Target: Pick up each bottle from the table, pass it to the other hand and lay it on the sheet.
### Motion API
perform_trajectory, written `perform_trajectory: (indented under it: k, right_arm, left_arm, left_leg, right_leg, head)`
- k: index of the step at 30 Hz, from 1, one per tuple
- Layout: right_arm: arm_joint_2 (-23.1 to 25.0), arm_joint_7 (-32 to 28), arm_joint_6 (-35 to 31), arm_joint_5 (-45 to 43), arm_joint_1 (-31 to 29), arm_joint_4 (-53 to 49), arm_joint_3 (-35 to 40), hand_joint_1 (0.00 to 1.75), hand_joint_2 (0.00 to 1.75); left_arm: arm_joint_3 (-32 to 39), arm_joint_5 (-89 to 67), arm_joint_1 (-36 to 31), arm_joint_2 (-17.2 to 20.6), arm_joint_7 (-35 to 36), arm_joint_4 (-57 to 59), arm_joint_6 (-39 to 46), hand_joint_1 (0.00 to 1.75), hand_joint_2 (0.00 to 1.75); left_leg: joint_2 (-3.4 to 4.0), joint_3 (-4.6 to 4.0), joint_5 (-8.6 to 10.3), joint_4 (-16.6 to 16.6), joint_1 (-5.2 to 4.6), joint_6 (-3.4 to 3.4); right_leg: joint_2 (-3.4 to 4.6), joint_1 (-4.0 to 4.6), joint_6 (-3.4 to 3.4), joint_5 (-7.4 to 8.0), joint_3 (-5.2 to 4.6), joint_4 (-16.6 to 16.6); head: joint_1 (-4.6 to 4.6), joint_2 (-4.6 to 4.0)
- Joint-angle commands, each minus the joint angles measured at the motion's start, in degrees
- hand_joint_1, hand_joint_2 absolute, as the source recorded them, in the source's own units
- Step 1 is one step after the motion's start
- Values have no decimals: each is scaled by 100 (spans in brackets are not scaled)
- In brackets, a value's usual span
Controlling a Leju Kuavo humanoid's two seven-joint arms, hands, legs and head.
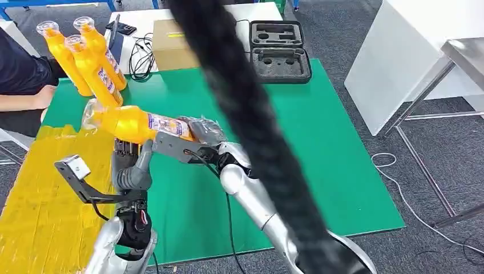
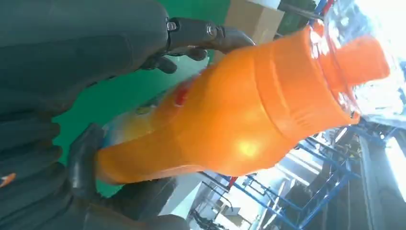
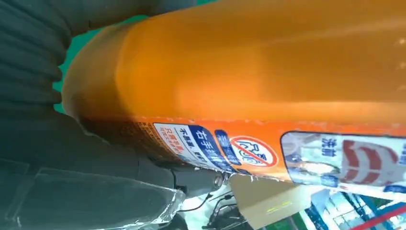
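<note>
Bottle [image 1: 134, 123] held in the air between both hands, above the line where the yellow sheet [image 1: 40, 188] meets the green mat [image 1: 319, 148].

The bottle lies almost level, with its long axis across the view; its clear cap points to the robot's left and the base to the right. The right hand [image 1: 200, 134] grasps the labelled base end. The left hand [image 1: 132, 165] reaches up from below with fingers around the middle of the body. Three more bottles [image 1: 85, 54] stand together at the far left edge of the mat, beside a person's arm [image 1: 23, 100]. A thick black cable [image 1: 251, 125] hangs across the head view. The right half of the mat is open.
</note>
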Motion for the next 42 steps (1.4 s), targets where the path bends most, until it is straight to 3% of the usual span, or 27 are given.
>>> perform_trajectory:
  k: [1, 3, 6, 42]
  right_arm:
    - [-22, 135, 420, -100, 61, -31, 2580, 175, 175]
    - [-22, 505, 289, -249, 238, -341, 3018, 175, 175]
    - [-22, 482, 265, -233, 231, -309, 3100, 175, 175]
    - [-22, 284, 295, -60, 190, -208, 3102, 175, 175]
  left_arm:
    - [310, -155, -312, -15, -46, -246, 246, 0, 175]
    - [498, -157, -366, 0, 151, -272, 127, 0, 175]
    - [542, -178, -334, -31, 144, -231, 111, 0, 175]
    - [635, -229, -431, -122, 102, -70, 89, 0, 175]
  left_leg:
    - [7, 18, -11, 2, 12, -20]
    - [9, 18, -13, 2, 12, -21]
    - [-3, 7, -6, 0, 10, -14]
    - [-17, 23, -13, 4, 15, -27]
  right_leg:
    - [-5, 12, -5, -9, 20, -3]
    - [-1, 12, -6, -10, 18, -1]
    - [-9, 9, -4, -6, 9, -2]
    - [-31, 19, -7, -19, 29, -3]
  head:
    - [2, 0]
    - [-2, 0]
    - [2, 0]
    - [0, 0]
